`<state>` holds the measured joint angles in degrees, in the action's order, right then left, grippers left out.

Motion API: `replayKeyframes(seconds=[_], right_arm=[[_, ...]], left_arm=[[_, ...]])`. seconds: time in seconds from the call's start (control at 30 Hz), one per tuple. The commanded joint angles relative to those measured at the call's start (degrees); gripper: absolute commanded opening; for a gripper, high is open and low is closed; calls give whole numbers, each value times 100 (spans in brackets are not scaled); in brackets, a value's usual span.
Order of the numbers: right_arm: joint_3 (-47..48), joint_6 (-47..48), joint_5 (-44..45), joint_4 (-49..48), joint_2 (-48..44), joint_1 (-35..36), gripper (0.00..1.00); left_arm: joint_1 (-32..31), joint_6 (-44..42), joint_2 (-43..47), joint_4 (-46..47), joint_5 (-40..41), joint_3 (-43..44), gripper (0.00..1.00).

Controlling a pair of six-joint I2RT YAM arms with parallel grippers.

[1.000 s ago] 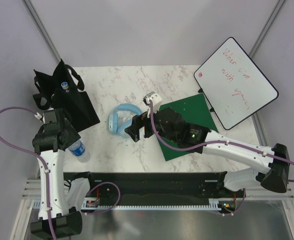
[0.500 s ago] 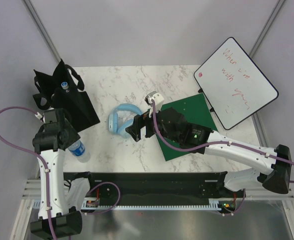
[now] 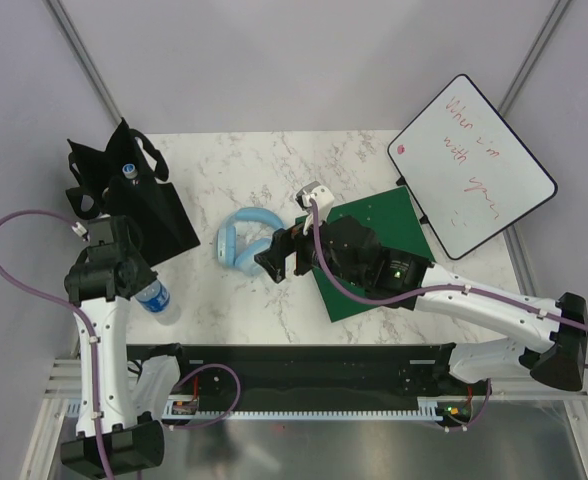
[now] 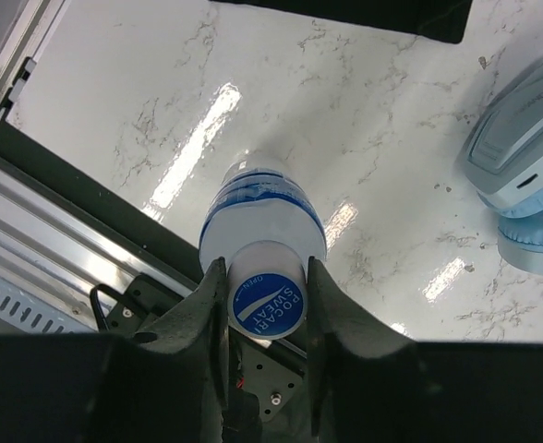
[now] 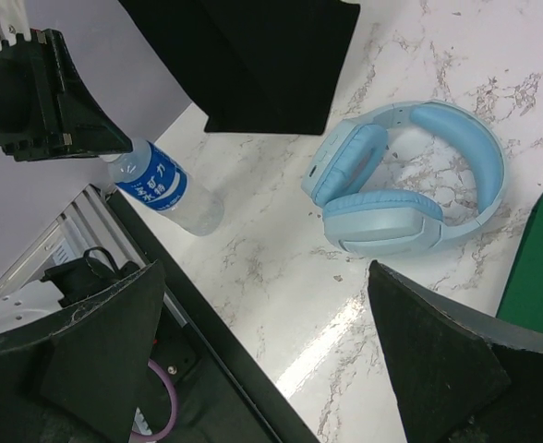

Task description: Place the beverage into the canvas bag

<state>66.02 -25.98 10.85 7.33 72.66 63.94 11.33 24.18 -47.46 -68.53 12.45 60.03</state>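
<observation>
The beverage, a clear bottle with a blue label, is at the table's front left corner. My left gripper is shut on its capped neck. In the left wrist view the fingers press both sides of the blue cap, and the bottle points down at the marble. Whether its base touches the table I cannot tell. The black canvas bag stands at the back left, and a bottle top shows in its mouth. My right gripper hangs open beside the headphones, holding nothing.
Light blue headphones lie mid-table. A green board lies to their right under the right arm. A whiteboard leans at the back right. A black rail runs along the near edge.
The left jaws have closed on the bottle's cap. The right arm has drifted slightly to the right. The bottle has barely moved.
</observation>
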Motion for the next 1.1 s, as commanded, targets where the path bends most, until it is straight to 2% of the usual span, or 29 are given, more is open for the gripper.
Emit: replayKeyframes(seconds=[0.0,0.37,0.57,0.83,0.97,1.07], right_arm=[[-72,-39,128,-83,-200,-5,98],[-1,-109,84,-83,-86,-13,98],[-1,-92,119,-39,-147,-5,98],[174,49,391,67,-226,-5,98],[227,119,522,119,-279,-13,98],[262,163,663,189,-340,-5,98]], left_arm=[[-17,-195,-96,-11,-400,508,2],[-87,-450,-351,-538,-893,1870,2],[-131,-327,-562,-389,-1209,2512,2],[-289,-107,-1580,-196,-1684,3901,2],[-596,33,-2152,-55,-1781,4910,2],[-947,25,-2686,-107,-1518,5743,2]])
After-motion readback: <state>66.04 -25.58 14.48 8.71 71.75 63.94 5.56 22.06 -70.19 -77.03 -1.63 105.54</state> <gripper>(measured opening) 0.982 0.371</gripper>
